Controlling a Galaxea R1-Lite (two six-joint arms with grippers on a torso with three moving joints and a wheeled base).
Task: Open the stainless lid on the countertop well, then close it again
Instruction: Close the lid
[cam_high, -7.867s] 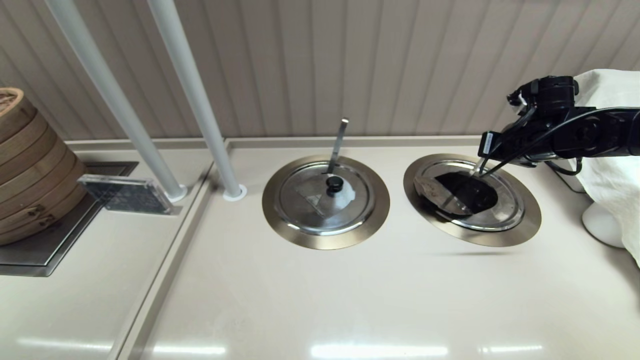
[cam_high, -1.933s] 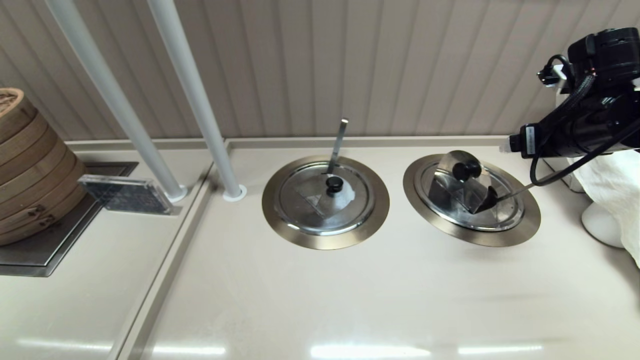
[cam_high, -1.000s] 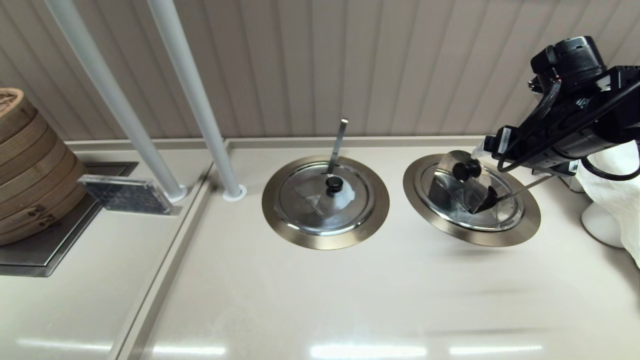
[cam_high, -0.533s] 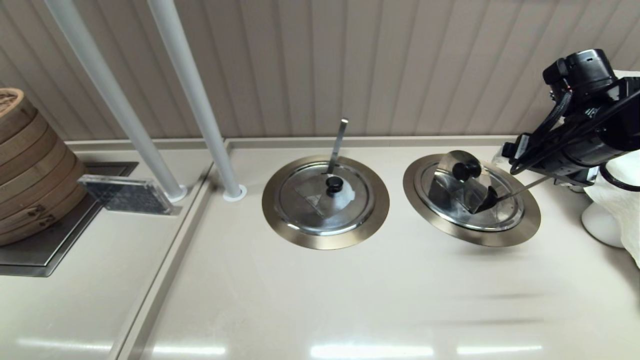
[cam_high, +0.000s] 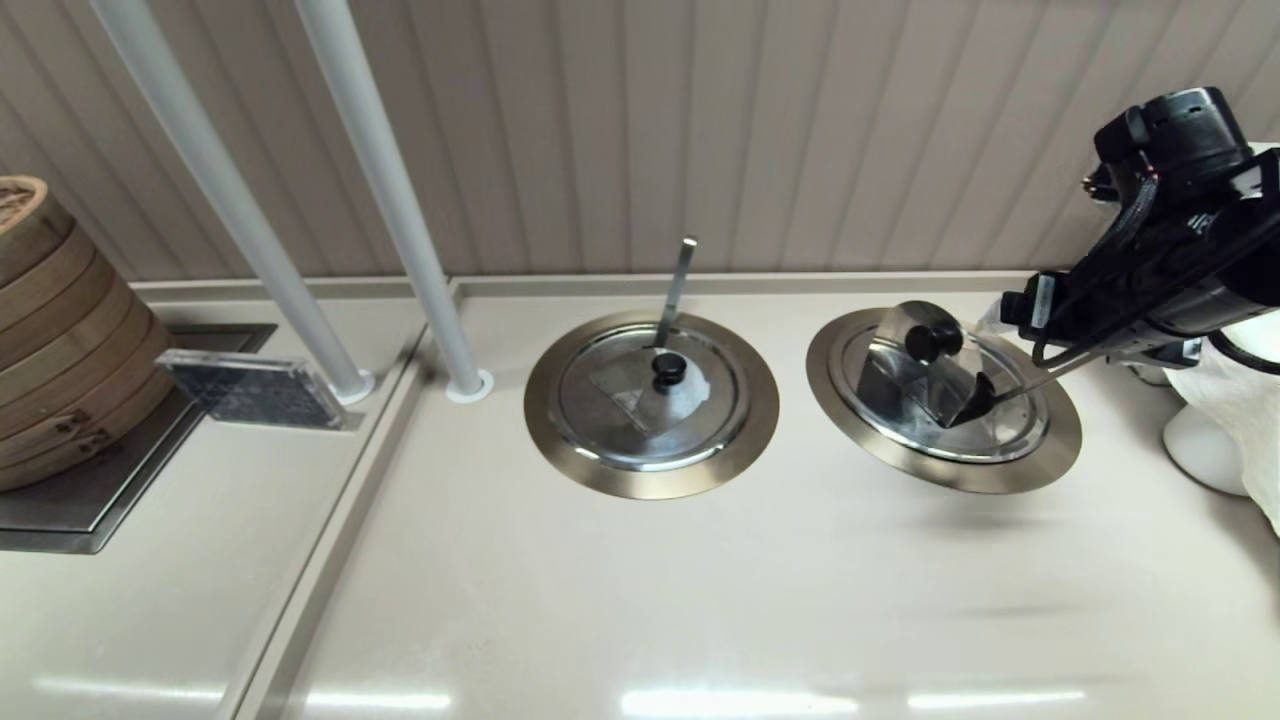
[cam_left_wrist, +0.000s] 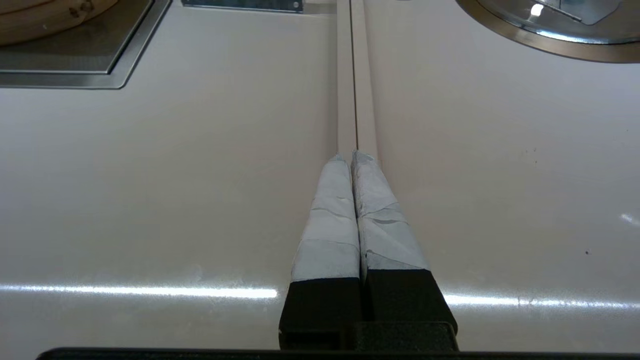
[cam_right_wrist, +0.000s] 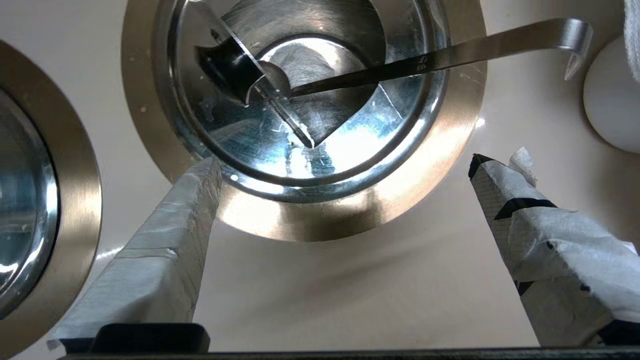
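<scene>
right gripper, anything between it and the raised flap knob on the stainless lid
Nothing solid blocks it. The open right gripper hangs above the stainless lid, flap tilted up with its black knob. The ladle handle slants out of the opening beside that path, toward the gripper.

One marking is a small stamped mark on the thin steel ladle handle (cam_right_wrist: 435, 52), upper right of the right wrist view; its characters are too small to read. Small white lettering also shows on the black right arm.
</scene>
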